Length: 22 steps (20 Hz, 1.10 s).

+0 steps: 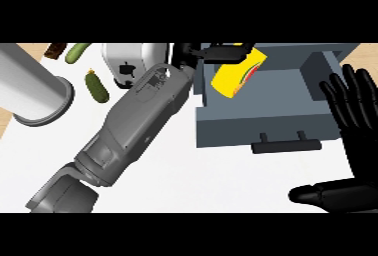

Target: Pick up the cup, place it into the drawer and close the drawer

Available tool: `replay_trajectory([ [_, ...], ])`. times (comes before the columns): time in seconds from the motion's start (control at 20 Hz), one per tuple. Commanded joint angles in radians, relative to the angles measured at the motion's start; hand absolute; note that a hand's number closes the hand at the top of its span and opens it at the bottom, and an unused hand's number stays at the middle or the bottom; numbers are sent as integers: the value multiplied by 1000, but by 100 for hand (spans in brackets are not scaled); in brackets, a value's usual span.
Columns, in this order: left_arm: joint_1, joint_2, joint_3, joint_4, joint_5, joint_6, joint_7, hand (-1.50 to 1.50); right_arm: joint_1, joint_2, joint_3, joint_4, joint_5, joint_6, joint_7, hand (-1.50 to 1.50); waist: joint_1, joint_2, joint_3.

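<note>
The yellow cup point(238, 75), with red and green stripes near its rim, hangs tilted over the inside of the open grey drawer point(258, 127) at the upper right. My left hand point(220, 51) is curled round the cup's upper end, and its grey forearm runs up from the lower left. My right hand point(360, 150) rests open at the right edge, fingers up, beside the drawer's front. The drawer's dark handle point(286, 146) faces me.
A large grey cylinder point(33, 92) stands at the left. Two green cucumbers point(96, 86) point(76, 52) and a brown item point(55, 50) lie behind it. A white appliance point(129, 62) sits just left of my left forearm, close to the drawer.
</note>
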Motion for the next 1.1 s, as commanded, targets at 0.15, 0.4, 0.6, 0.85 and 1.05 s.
replay_trajectory([
  [0.15,-26,0,-142,89,90,31,-30,150,-30,10,35,-29,-3,-6,38,-150,-38,7,0],
  [0.4,-58,0,-210,153,89,61,-17,150,-64,-5,21,29,3,3,21,-150,-50,14,1],
  [0.6,-93,0,-263,190,73,44,18,-150,-38,15,23,12,-8,0,-2,-150,-43,13,1],
  [0.85,-59,0,-291,144,135,96,8,-150,-45,20,26,33,-43,25,-15,-150,-63,18,1],
  [1.05,-66,0,-292,72,198,85,-17,-150,-44,8,-5,63,-74,48,-45,-150,-54,14,1],
])
